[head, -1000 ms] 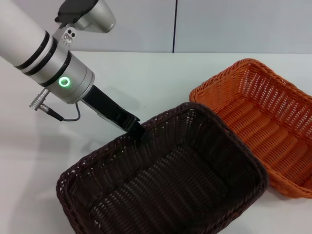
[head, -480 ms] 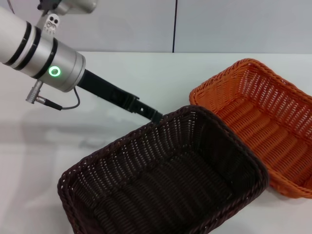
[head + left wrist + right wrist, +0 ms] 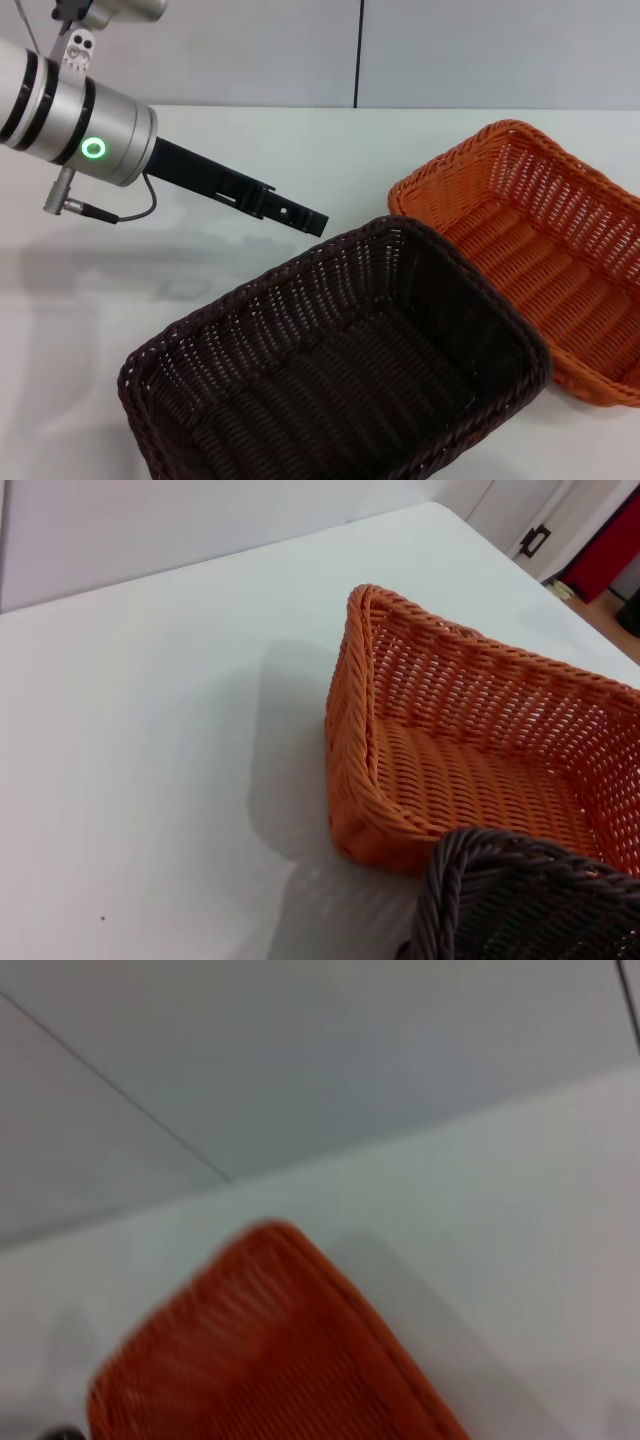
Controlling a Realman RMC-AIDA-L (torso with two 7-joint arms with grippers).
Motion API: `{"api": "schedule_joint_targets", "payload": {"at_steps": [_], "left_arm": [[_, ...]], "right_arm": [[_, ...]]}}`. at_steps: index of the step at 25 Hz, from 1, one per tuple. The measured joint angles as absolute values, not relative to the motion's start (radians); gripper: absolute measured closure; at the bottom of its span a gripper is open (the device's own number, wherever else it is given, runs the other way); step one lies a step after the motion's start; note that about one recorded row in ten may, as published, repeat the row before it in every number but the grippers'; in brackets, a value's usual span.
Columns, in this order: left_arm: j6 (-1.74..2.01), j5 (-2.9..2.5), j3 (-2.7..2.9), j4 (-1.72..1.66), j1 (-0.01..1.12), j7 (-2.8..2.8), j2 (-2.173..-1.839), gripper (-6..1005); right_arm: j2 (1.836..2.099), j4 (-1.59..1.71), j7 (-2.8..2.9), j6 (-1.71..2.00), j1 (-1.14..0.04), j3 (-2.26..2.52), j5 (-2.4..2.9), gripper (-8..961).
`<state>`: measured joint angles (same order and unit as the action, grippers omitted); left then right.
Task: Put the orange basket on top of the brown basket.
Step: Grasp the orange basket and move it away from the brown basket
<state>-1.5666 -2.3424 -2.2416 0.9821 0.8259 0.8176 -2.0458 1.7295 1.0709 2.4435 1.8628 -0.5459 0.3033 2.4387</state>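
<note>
Orange basket sits on white surface, touching brown basket. Left end effector hovers beside brown rim; fingers: can't tell.

Orange basket: lying upright and empty on the table's right side.
Brown basket: sitting upright, empty, its corner overlapping the orange rim.

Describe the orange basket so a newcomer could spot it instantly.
On the white table, look to the robot's right side, where two woven tray baskets sit against each other. The orange basket is the farther-right one, its near corner overlapped by the brown basket. Its bright orange weave sets it apart; the neighbour is nearly black.
</note>
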Motion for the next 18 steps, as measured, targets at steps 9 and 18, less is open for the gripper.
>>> {"api": "schedule_joint_targets", "payload": {"at_steps": [9,18], "left_arm": [[-1.556,-2.342,-2.240,0.946,0.835,0.853,-2.037,140],[-1.543,-2.347,-2.230,0.927,0.835,0.859,-2.037,141]], "right_arm": [[1.722,1.023,2.536,1.935,-0.664,0.431,2.730,121],[1.741,0.970,2.568,1.900,-0.670,0.467,2.733,121]]}}
